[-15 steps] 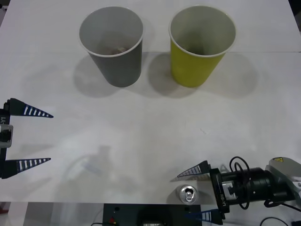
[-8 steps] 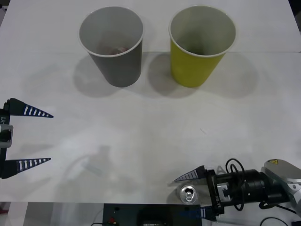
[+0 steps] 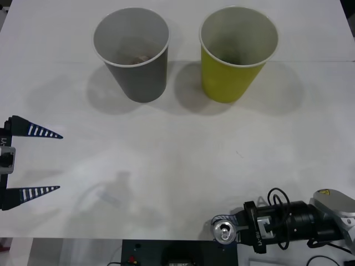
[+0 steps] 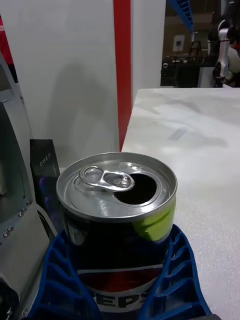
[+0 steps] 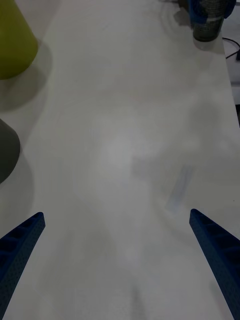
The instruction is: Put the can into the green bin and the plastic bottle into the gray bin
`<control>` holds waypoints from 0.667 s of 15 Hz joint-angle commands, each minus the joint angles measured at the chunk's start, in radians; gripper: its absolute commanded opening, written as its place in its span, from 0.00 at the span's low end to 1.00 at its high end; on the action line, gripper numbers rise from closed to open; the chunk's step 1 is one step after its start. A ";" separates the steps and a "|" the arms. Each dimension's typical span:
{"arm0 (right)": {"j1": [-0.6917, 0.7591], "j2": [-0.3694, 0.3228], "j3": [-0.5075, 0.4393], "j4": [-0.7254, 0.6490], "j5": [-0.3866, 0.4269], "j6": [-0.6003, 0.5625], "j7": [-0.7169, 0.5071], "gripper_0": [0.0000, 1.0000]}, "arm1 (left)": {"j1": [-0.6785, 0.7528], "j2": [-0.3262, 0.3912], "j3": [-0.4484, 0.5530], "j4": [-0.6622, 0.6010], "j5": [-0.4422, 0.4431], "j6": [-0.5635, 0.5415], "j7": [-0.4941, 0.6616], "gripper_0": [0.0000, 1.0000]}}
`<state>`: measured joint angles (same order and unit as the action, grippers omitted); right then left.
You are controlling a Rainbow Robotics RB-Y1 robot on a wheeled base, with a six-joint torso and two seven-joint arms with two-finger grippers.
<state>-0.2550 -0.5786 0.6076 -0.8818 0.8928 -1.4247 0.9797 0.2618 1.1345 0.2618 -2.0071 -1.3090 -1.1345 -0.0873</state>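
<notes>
Can upright at white table edge, right gripper jaws clamped on it.

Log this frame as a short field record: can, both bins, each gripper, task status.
can: upright at the table's near edge, tab top opened
right gripper: shut on the can, blue fingers on both sides
left gripper: open, idle over the table's left side
green bin: upright, far right, can not in it
gray bin: upright, beside the green bin, something small inside
status: can gripped, not yet binned
</notes>
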 commanded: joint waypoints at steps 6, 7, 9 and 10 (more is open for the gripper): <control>0.002 -0.066 -0.011 -0.091 -0.035 0.062 -0.065 0.00 | 0.000 0.000 0.000 0.000 0.000 0.000 0.000 1.00; 0.005 -0.089 -0.017 -0.132 -0.026 0.081 -0.102 0.00 | 0.000 0.000 0.000 0.000 0.000 0.000 0.000 1.00; 0.030 -0.138 -0.083 -0.253 0.058 0.138 -0.211 0.00 | 0.000 0.000 0.000 0.000 0.000 0.000 0.000 1.00; 0.046 -0.155 -0.123 -0.315 0.107 0.165 -0.276 0.00 | 0.000 0.000 0.000 0.000 0.000 0.000 0.000 1.00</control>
<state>-0.2204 -0.7207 0.5124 -1.1535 0.9652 -1.2800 0.7497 0.2618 1.1345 0.2618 -2.0071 -1.3090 -1.1345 -0.0873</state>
